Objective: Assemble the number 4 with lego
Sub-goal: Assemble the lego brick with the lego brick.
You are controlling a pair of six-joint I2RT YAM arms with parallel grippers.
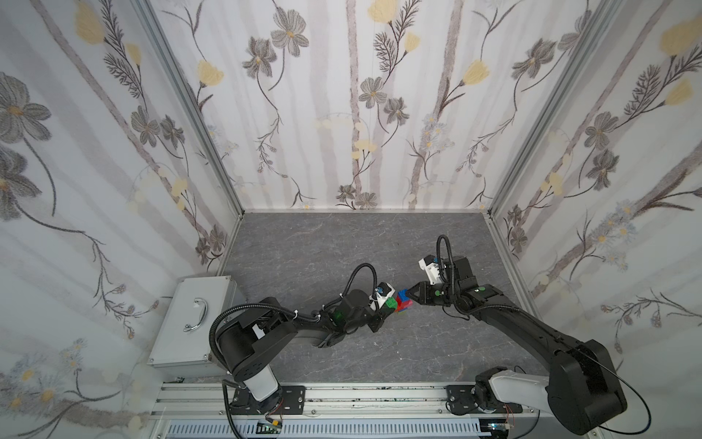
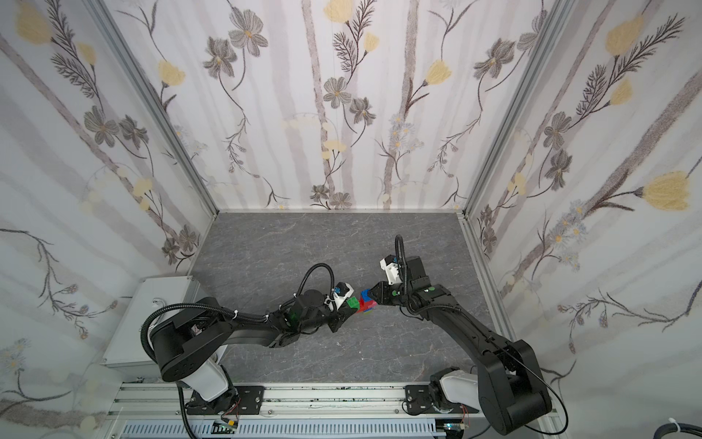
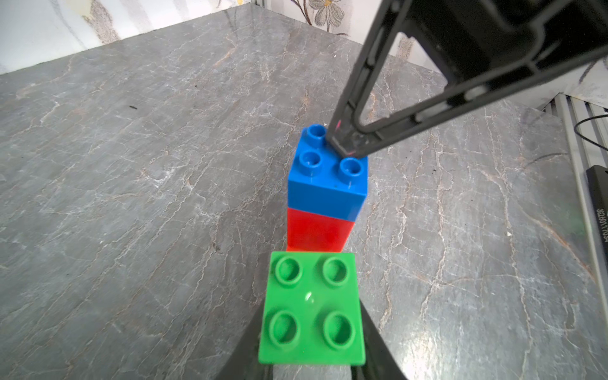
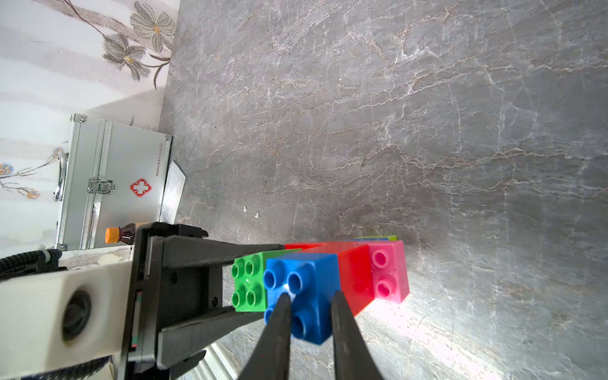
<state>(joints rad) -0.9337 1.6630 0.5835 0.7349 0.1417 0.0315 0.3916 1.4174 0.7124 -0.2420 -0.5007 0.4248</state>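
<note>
The number 4 [image 1: 403, 303] [image 2: 366, 303] stands partly built on the grey table, between my two grippers. In the left wrist view a blue brick [image 3: 325, 190] tops a red brick [image 3: 316, 230]. My left gripper [image 3: 312, 345] is shut on the bright green brick [image 3: 312, 309], which sits against the red one. My right gripper [image 4: 311, 296] comes from the other side; its jaws are pinched on a corner stud of the blue brick [image 4: 302, 289]. A pink brick [image 4: 388, 273] and a lime sliver [image 4: 378, 237] sit behind the long red brick [image 4: 355, 276].
A metal first-aid case [image 1: 193, 319] stands at the table's left edge, with a small orange-capped bottle [image 4: 120, 234] near it. Papered walls close three sides. An aluminium rail [image 1: 342, 395] carrying both arm bases runs along the front.
</note>
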